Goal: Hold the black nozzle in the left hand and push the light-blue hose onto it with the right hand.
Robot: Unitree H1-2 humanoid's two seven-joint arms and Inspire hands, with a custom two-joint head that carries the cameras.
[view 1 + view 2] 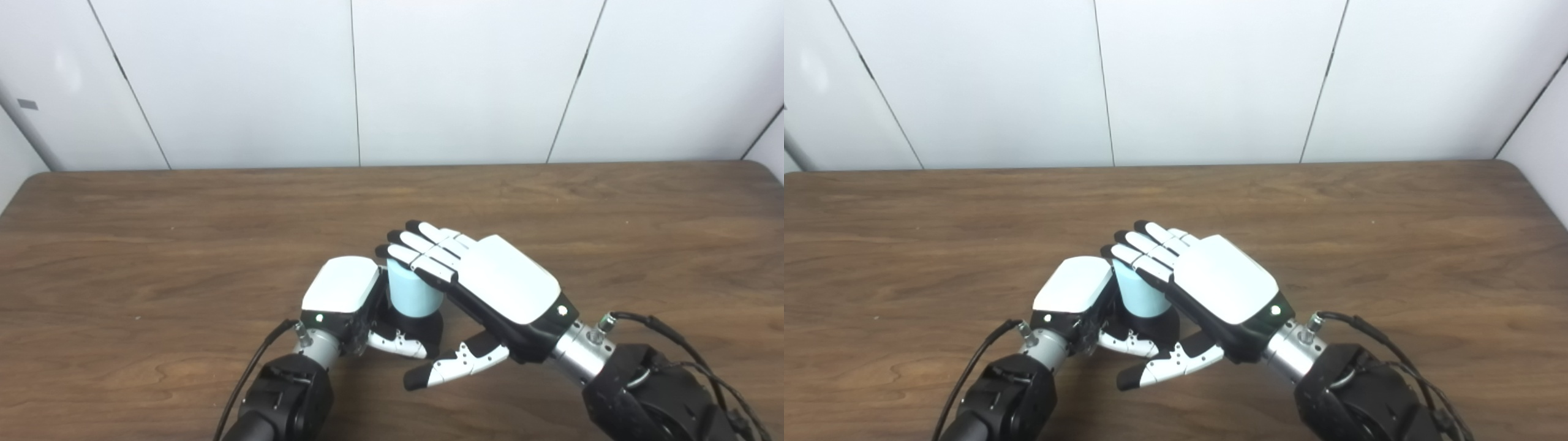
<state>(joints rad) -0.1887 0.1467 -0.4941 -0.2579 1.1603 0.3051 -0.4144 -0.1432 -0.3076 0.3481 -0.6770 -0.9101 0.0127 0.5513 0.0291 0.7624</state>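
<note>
Robot arms reach in from the bottom edge over a dark wood-grain table (184, 214), backed by a wall of plain white panels (245, 79). Both hands meet near the middle of the table, close to the robot. The left hand (343, 300) sits low with its white back plate facing up, and its fingers curl around a black nozzle (429, 327), of which only a dark rounded base shows beneath the hose; its thumb (398, 345) wraps across the front of that base. The left hand is clamped on the nozzle. Standing upright on top of the nozzle is the light-blue hose (411, 294), a short pale cylinder whose lower end meets the black base; how far it is seated cannot be told. The right hand (490, 288) lies above and to the right of the hose, palm down and tilted, with its fingers (416, 245) stretched out flat and held side by side over the hose's top and right side. Its thumb (450, 366) points leftward below, apart from the fingers and well above the table surface, touching nothing that can be seen. The right hand is spread and not wrapped around the hose; whether its palm presses on the hose is hidden. Black cables (674, 337) run from both wrists.
</note>
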